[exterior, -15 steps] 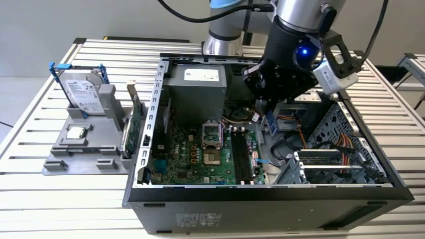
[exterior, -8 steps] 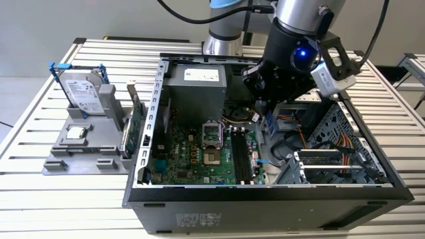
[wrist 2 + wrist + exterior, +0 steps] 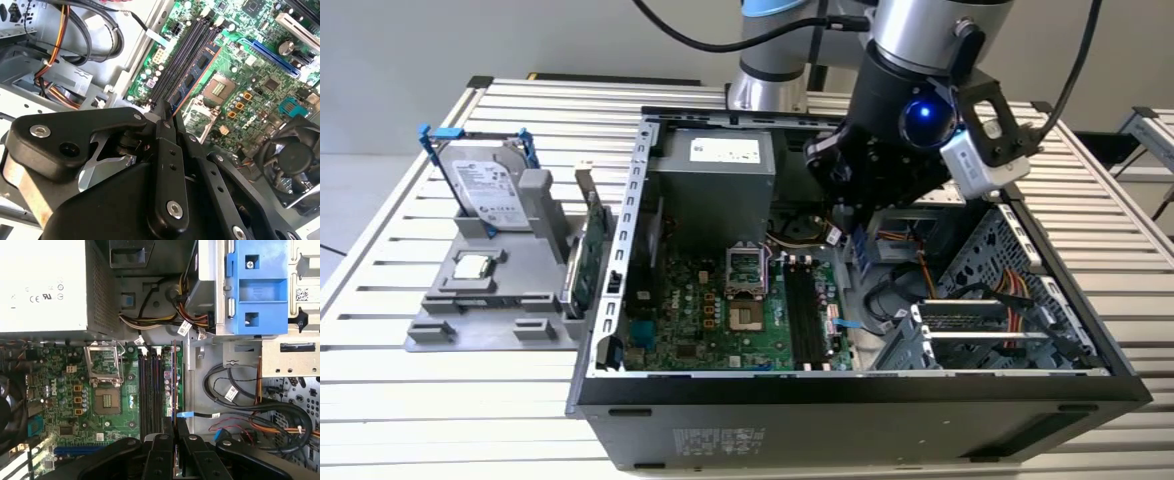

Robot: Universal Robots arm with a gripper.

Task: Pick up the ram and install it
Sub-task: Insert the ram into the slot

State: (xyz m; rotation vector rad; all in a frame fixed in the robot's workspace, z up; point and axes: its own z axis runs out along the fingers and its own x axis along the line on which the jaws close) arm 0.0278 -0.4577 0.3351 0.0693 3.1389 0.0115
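The gripper [image 3: 167, 118] is inside the open computer case [image 3: 854, 402], at about one o'clock from the CPU socket [image 3: 747, 268] in the exterior view. Its jaws are nearly closed, pinching the ram [image 3: 193, 79] near its middle. In both wrist views the stick is held on edge, running parallel to the memory slots [image 3: 803, 315] at three o'clock of the socket. It appears raised well above them, probably so its contact edge can line up with a slot.
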